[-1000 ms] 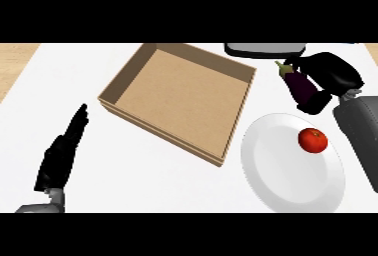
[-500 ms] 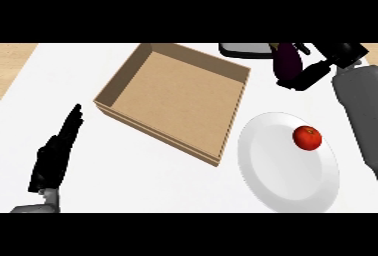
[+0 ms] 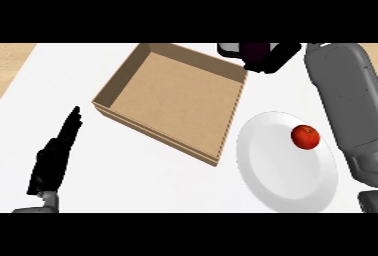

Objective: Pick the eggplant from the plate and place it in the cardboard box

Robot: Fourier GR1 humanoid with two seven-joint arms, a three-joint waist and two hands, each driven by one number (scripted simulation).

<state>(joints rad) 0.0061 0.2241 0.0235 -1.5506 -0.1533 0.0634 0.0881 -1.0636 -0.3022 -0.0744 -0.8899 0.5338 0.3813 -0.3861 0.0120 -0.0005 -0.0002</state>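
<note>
Since the earlier frame the right hand [image 3: 272, 56], curled round the dark eggplant [image 3: 256, 51], had moved up-left to the cardboard box [image 3: 174, 95] far corner w/ eggplant mostly hidden, tomato [image 3: 306, 136] stayed on plate [image 3: 284, 175], left hand [image 3: 55, 155] relaxed at left.

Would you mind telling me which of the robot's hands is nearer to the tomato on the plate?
The right. The right hand is beyond the plate, above the tomato in the head view, holding the eggplant. The left hand rests far across the counter, past the cardboard box.
</note>
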